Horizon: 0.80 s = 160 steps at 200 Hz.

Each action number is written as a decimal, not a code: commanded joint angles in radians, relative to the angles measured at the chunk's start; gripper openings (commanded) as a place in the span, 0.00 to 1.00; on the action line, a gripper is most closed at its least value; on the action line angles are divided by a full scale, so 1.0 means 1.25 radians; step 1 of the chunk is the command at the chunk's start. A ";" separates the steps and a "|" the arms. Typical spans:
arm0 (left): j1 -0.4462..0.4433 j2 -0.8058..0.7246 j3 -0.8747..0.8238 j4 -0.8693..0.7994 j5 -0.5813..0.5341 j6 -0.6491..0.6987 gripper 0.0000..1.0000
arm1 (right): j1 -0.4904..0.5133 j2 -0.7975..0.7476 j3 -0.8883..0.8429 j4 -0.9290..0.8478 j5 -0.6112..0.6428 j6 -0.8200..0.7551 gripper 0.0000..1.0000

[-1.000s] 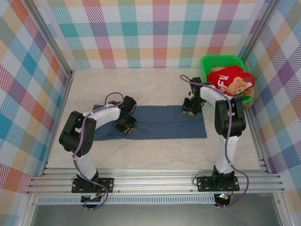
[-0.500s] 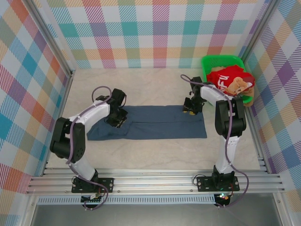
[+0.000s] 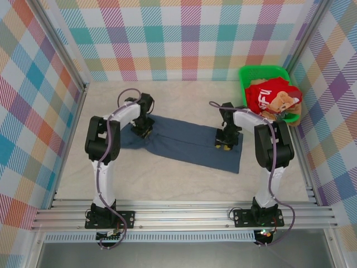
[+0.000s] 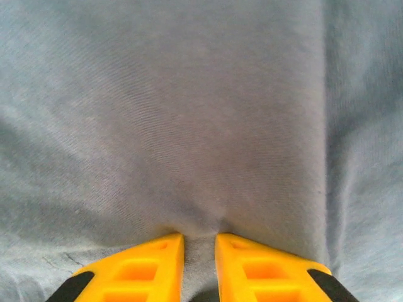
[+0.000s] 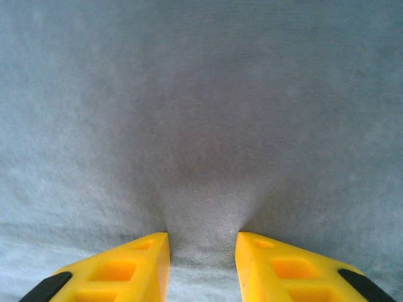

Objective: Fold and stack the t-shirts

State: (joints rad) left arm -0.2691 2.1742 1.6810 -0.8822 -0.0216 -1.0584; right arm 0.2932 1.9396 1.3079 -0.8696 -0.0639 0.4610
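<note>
The left claw [image 3: 143,131] and right claw [image 3: 223,144] each pinch one end of the slate-blue t-shirt [image 3: 187,146], spread on the desk [image 3: 178,181].

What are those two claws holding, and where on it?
Both pinch the dark blue t-shirt: the left gripper near its left end, the right gripper near its right end, each nipping a pucker of cloth.

The red t-shirt [image 3: 261,99] bears white lettering [image 3: 271,89], too small and crumpled to read.

Open table [image 3: 167,184] near; basket [image 3: 262,68] of t-shirts [image 3: 268,96] far right.
</note>
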 commanded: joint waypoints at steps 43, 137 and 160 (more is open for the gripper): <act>-0.014 0.335 0.467 0.107 0.124 0.145 0.22 | 0.109 -0.141 -0.193 0.011 -0.098 0.186 0.34; -0.083 0.487 0.640 0.195 0.216 0.085 0.21 | 0.370 -0.059 -0.180 0.166 -0.268 0.384 0.34; -0.085 0.479 0.636 0.173 0.212 0.108 0.21 | 0.412 -0.009 -0.140 0.185 -0.282 0.399 0.34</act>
State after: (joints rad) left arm -0.3588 2.7220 2.4863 -0.5686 0.2279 -0.9390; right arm 0.7574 1.8465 1.0966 -0.6891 -0.3820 0.9070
